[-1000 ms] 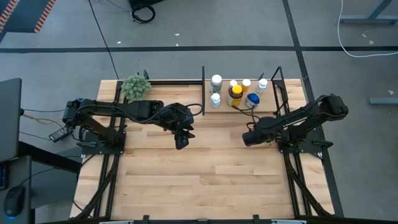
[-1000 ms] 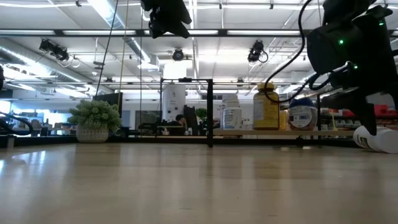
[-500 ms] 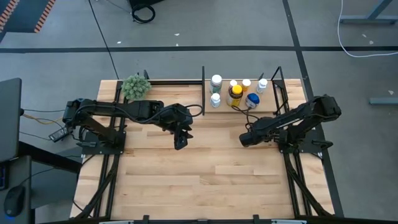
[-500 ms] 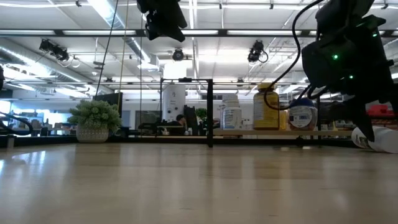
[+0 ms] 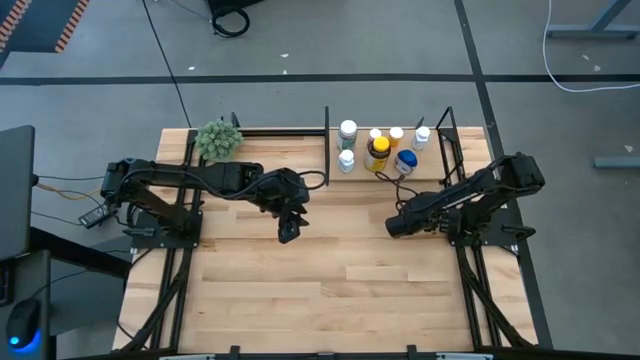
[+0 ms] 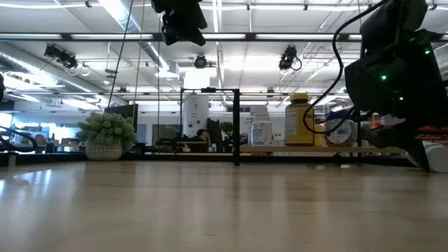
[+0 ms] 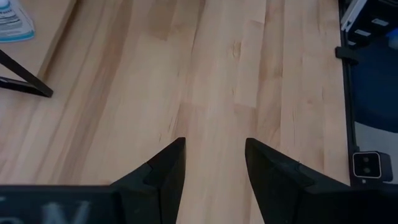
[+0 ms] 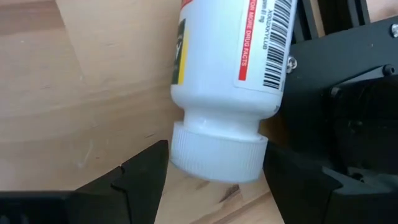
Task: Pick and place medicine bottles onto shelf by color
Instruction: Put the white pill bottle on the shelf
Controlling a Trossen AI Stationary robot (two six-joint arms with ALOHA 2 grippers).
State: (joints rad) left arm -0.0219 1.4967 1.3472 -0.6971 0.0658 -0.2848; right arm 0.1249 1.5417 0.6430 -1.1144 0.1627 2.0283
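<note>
A white medicine bottle (image 8: pixel 227 56) lies on its side on the tabletop with its white cap toward my right gripper (image 8: pixel 216 155). That gripper is open, one finger on each side of the cap. The arm hides the bottle in the high view, and only its end (image 6: pixel 439 155) shows in the low view. Several bottles stand on the shelf (image 5: pixel 436 178), among them an amber one with a yellow lid (image 5: pixel 378 150) and a blue-lidded one (image 5: pixel 405 158). My left gripper (image 5: pixel 288 232) is open and empty, high over the table's middle. My right gripper has its fingers (image 8: pixel 146 168) close on either side of the white bottle's cap (image 8: pixel 217 149), along the bottle's length. I cannot tell whether they touch it. The bottle lies on its side on the table.
A green fuzzy plant ball (image 5: pixel 218 140) stands at the far left of the table. The right arm's black stand (image 8: pixel 348 124) is right beside the lying bottle. Bare planks (image 5: pixel 340 290) spread across the table's middle and near side.
My right arm has gone down and a little toward the table's left and near edge, onto the lying white bottle. In the low view it now covers most of the bottle. The bottle has stayed where it lay.
</note>
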